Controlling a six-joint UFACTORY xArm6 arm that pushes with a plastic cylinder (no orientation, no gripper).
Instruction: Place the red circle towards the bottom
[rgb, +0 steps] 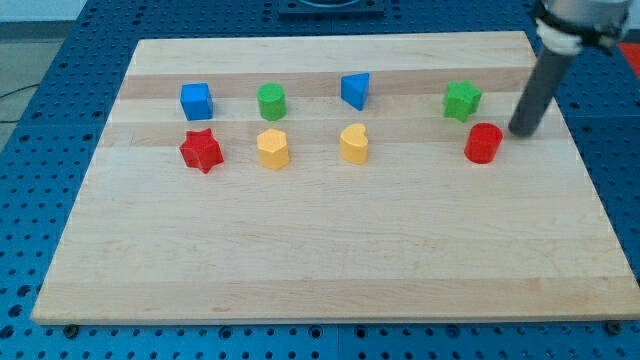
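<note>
Our rod has no jaws, nothing to open or close. My tip (522, 132) sits bare, just up-right of the red circle (483, 143), which lies down-left, near the green star (461, 100); bottom lies beyond it.

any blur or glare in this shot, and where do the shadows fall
Camera view: even, soft lighting, no glare on the pale wooden board; the red round block and the other blocks are sharp, with faint shadows close under them; only the dark rod is slightly blurred near the view's top right, my tip just right of that block.
</note>
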